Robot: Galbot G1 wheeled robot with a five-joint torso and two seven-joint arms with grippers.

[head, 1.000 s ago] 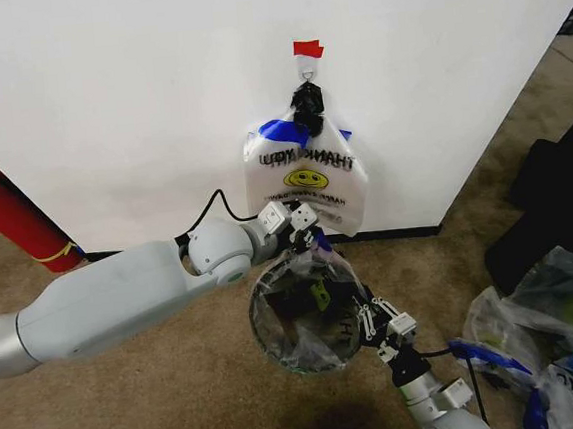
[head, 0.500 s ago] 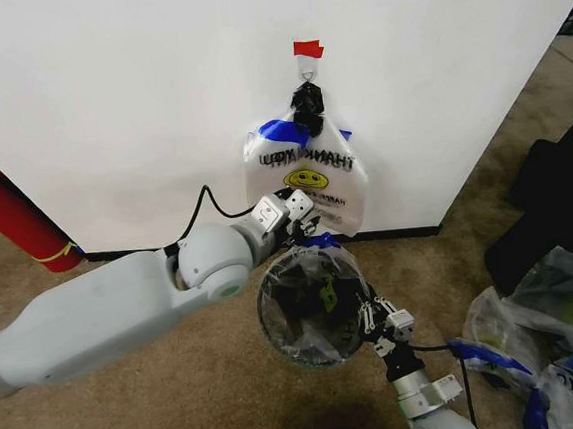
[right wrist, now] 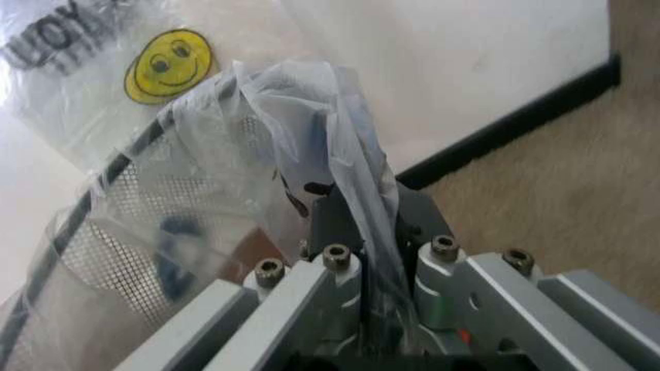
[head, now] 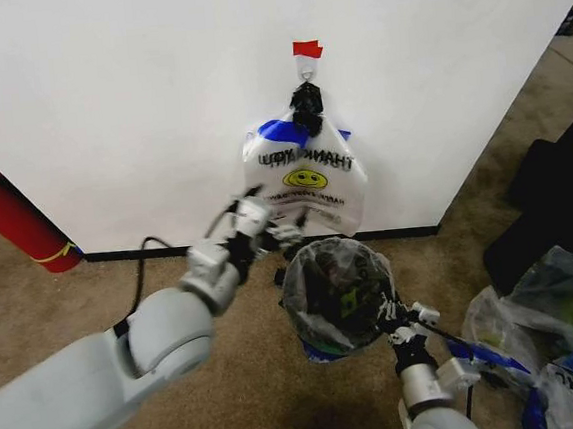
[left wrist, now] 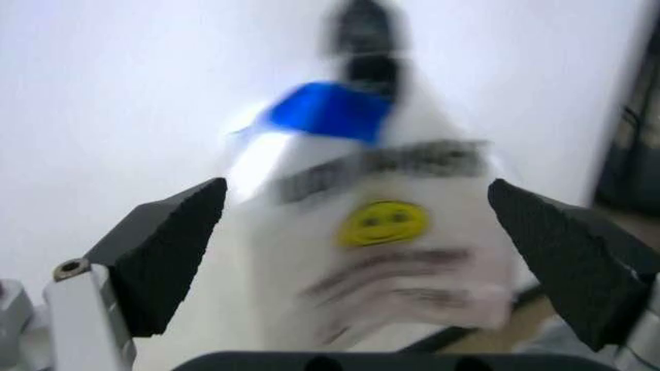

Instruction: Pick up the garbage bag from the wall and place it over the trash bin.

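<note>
Plastic of the garbage bag (head: 335,288) is pinched tight between the closed fingers of the right gripper (head: 394,315), and the bag now covers the mesh trash bin (head: 339,292), which sits further right than one second ago. Left gripper (head: 273,228) has left the bin rim and risen, jaws wide apart and holding nothing, facing the clipped bunch of bags (head: 308,175) on the wall (head: 117,109), with mirrored "THANK YOU" print and a yellow smiley.
</note>
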